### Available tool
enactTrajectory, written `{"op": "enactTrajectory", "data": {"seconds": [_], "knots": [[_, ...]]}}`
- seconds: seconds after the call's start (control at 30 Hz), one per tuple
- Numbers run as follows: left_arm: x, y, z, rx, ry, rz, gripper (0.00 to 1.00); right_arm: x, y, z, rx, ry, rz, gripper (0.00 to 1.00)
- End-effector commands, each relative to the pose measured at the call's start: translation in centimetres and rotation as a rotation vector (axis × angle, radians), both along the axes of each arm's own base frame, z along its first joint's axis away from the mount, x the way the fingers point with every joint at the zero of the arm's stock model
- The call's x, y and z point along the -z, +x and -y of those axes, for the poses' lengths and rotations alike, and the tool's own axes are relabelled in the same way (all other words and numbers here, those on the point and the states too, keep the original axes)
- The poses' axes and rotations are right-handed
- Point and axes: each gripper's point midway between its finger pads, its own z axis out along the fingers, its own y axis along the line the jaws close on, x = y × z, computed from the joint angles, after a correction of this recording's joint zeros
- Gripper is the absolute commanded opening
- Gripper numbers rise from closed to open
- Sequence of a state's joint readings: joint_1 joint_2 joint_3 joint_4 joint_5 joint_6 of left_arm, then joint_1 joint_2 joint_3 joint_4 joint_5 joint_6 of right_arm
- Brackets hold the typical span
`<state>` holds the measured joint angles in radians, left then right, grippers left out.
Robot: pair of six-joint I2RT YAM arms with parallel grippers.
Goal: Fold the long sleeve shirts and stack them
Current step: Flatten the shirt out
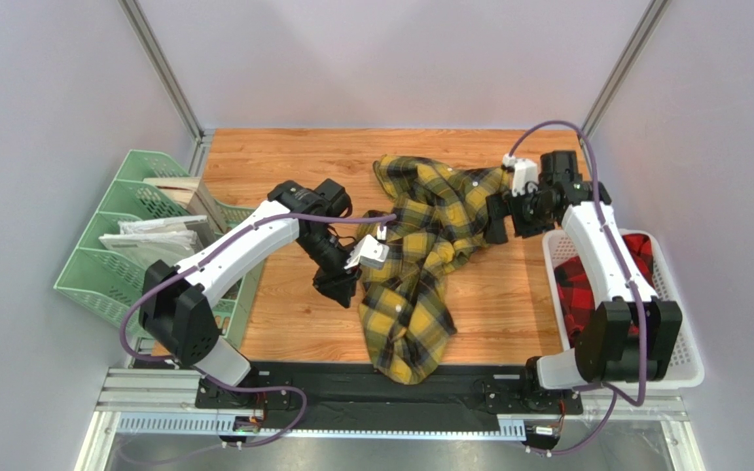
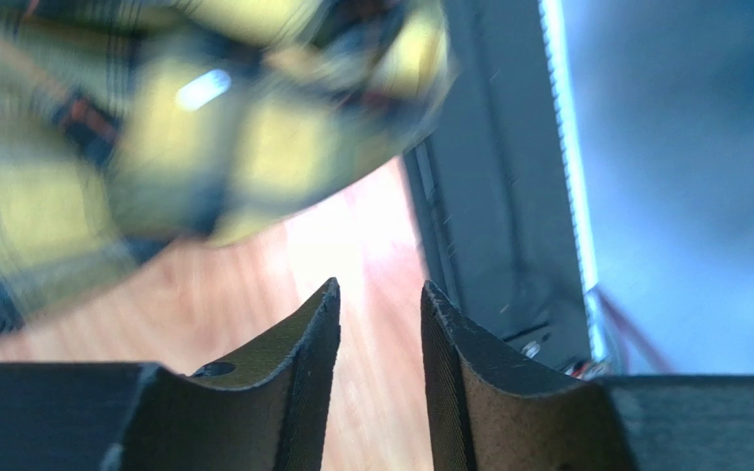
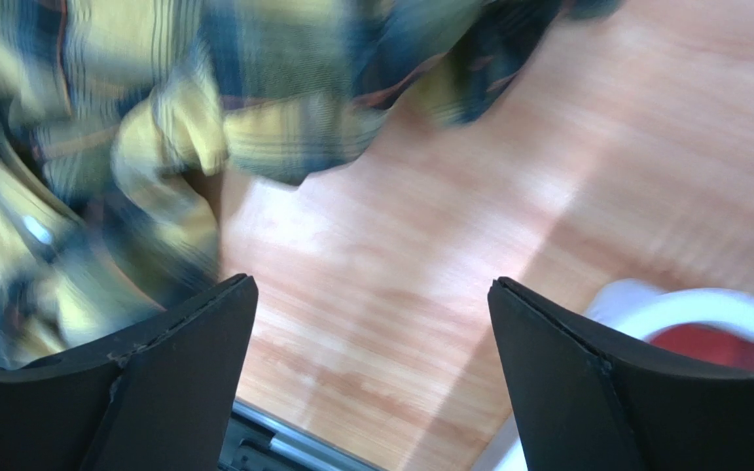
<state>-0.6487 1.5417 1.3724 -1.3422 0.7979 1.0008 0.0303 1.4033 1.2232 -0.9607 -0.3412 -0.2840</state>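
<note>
Tabletop scene with two plaid shirts. The yellow-and-black shirt [image 1: 420, 265] lies unfolded and rumpled on the wooden table [image 1: 283, 162]. It runs from near the far edge, about mid-width, down to the near edge, with a bunched mass in the far half and a narrower length trailing toward the arm bases. The red-and-black shirt [image 1: 587, 289] is bunched inside the white basket [image 1: 691, 373], which stands along the right edge toward the near right corner. The left gripper [image 1: 342, 292] sits just beside the yellow shirt's left margin, roughly midway between the far and near edges. Its fingers are parted by a narrow gap that holds nothing, and its wrist view shows bare wood through the gap and blurred cloth beyond. The right gripper [image 1: 494, 231] is at the shirt's right side in the far half of the table, between the cloth and the basket. Its jaws are spread wide and empty, with bare wood between them. Whether either gripper touches the fabric cannot be told. A green tray rack [image 1: 106, 260] holding papers [image 1: 150, 235] stands at the left edge.
</note>
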Motion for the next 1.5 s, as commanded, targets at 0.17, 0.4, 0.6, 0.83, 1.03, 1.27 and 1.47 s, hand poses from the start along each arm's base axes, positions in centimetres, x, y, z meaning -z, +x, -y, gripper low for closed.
{"op": "enactTrajectory", "data": {"seconds": [0.17,0.4,0.6,0.83,1.03,1.27,1.47], "knots": [[-1.7,12.1,-0.5,-0.450,-0.027,-0.168,0.69,-3.9,11.1,-4.9,-0.020,0.106,0.078,0.90],[2.7,21.9,0.2,-0.799,-0.047,-0.171,0.76,-1.5,13.5,-10.3,-0.084,0.063,0.082,0.85],[8.6,24.1,-0.1,-0.966,0.125,-0.227,0.75,0.6,16.7,-11.0,-0.048,-0.004,0.117,0.86],[11.5,21.0,1.3,-0.963,0.162,-0.430,0.72,5.0,14.5,-9.9,-0.083,-0.079,-0.016,0.37],[12.5,21.2,3.4,-0.952,0.160,-0.542,0.39,7.3,6.6,-8.4,-0.118,-0.036,-0.186,0.00],[5.3,32.5,-1.8,-1.139,0.001,-0.305,0.00,2.7,-5.2,-13.2,-0.338,0.235,-0.134,0.00],[-1.7,36.7,4.3,-0.994,-0.193,-0.111,0.00,-6.1,-9.1,-27.3,-0.712,0.407,0.323,0.11]]}}
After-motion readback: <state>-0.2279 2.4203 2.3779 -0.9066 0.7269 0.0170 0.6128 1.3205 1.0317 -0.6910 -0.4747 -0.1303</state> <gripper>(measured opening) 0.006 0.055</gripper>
